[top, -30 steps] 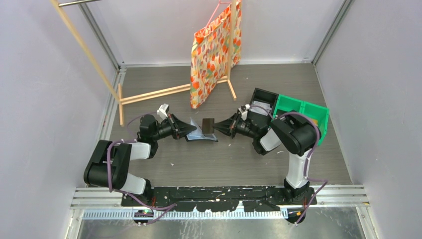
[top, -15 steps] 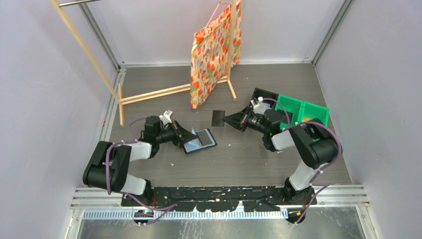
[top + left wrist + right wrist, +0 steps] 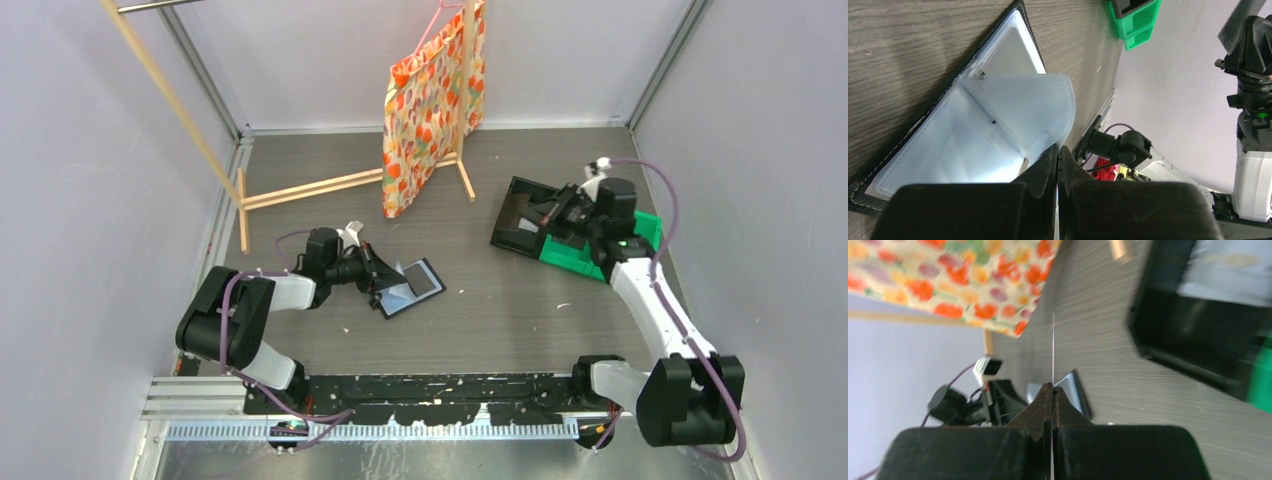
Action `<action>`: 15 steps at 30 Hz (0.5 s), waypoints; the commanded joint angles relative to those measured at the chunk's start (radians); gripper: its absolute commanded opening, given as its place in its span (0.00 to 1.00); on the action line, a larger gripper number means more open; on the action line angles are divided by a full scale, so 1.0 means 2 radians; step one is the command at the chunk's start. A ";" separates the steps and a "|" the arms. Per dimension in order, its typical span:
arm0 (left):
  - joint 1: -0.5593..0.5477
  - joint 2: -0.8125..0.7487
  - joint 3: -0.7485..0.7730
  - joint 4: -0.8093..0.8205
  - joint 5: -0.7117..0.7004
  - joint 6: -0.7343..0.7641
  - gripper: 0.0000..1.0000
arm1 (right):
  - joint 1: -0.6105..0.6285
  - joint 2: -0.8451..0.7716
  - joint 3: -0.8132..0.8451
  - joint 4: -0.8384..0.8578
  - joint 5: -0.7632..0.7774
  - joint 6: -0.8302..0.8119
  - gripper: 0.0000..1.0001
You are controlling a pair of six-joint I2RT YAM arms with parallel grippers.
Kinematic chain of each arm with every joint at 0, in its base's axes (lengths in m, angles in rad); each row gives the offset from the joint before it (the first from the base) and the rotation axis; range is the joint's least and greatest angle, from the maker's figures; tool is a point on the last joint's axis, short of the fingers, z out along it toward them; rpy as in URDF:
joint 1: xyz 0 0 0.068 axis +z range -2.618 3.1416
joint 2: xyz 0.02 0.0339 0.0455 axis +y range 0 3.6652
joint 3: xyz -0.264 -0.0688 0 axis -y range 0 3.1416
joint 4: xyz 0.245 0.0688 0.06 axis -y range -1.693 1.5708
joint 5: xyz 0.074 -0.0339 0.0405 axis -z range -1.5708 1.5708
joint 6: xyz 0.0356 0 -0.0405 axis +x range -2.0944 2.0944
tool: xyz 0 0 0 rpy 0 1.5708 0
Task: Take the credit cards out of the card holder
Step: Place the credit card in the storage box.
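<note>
Now left pincer (image 3: 1057, 150) nips the card holder (image 3: 998, 107), right pincer (image 3: 1052, 386) nips a credit card (image 3: 1053, 347).

No readable text is showing.
The card holder (image 3: 963, 145) is displaying no lettering; blurred yellowish marks inside the black bin (image 3: 1198, 330) may be print.

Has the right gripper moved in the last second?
Yes. The right gripper has swung right, away from the card holder, to over the black bin, a credit card in its jaws.

Pale walls (image 3: 90, 200); grey wood-grain table (image 3: 480, 310)
</note>
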 commanded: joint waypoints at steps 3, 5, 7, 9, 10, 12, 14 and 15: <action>-0.006 0.006 0.014 0.010 0.006 0.009 0.00 | -0.081 -0.037 0.026 -0.197 0.080 -0.043 0.01; -0.007 0.006 0.013 0.011 0.005 0.009 0.00 | -0.084 -0.049 0.012 -0.186 0.110 -0.007 0.01; -0.008 0.006 0.013 0.012 0.007 0.008 0.01 | -0.084 -0.064 -0.006 -0.163 0.135 0.029 0.01; -0.008 0.002 0.011 0.012 0.007 0.008 0.00 | -0.084 -0.072 -0.012 -0.156 0.156 0.048 0.01; -0.008 0.000 0.011 0.012 0.007 0.007 0.00 | -0.085 -0.075 -0.012 -0.158 0.167 0.055 0.01; -0.009 -0.003 0.011 0.012 0.008 0.007 0.01 | -0.086 -0.074 -0.005 -0.170 0.185 0.067 0.01; -0.009 -0.004 0.011 0.012 0.008 0.006 0.01 | -0.087 -0.074 0.014 -0.203 0.209 0.090 0.01; -0.010 -0.004 0.011 0.012 0.009 0.008 0.01 | -0.088 -0.074 0.026 -0.223 0.224 0.103 0.01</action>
